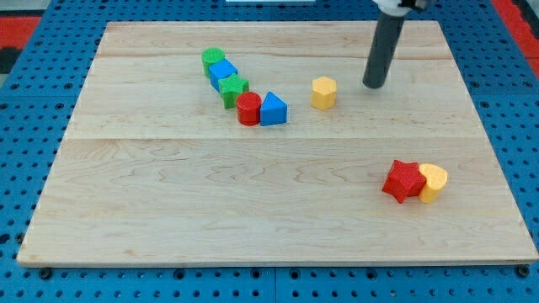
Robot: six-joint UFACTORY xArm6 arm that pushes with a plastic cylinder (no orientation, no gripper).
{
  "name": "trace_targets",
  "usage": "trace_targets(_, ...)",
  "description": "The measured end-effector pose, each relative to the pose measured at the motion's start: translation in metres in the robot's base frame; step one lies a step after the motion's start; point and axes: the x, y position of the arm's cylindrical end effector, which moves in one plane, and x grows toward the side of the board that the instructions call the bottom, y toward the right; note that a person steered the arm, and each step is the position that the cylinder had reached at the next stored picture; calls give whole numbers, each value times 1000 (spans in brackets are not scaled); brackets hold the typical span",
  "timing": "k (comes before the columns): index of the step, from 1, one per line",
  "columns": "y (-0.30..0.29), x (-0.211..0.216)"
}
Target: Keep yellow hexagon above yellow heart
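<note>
camera view: eight small blocks on a pale wooden board (253, 210). two yellow: the yellow hexagon (323, 93) near the top edge, the yellow heart (434, 181) toward the bottom right corner, touching a red star (403, 180). two green (212, 57) (233, 88), two blue (223, 71) (273, 109) and a red cylinder (248, 108) chain diagonally top-left. my tip (373, 85), a plain jawless rod, stands just right of the hexagon, apart.

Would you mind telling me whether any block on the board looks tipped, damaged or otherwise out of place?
Nothing stands out. The yellow hexagon sits flat, just to the view's left of my tip. The yellow heart touches the red star at the lower right. The other five blocks form a tidy chain.
</note>
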Motion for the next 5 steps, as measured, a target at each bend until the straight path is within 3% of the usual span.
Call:
trace_targets(1,-23,-33)
trace_targets(2,-53,-40)
trace_targets(3,-80,-39)
trace_targets(5,-102,3)
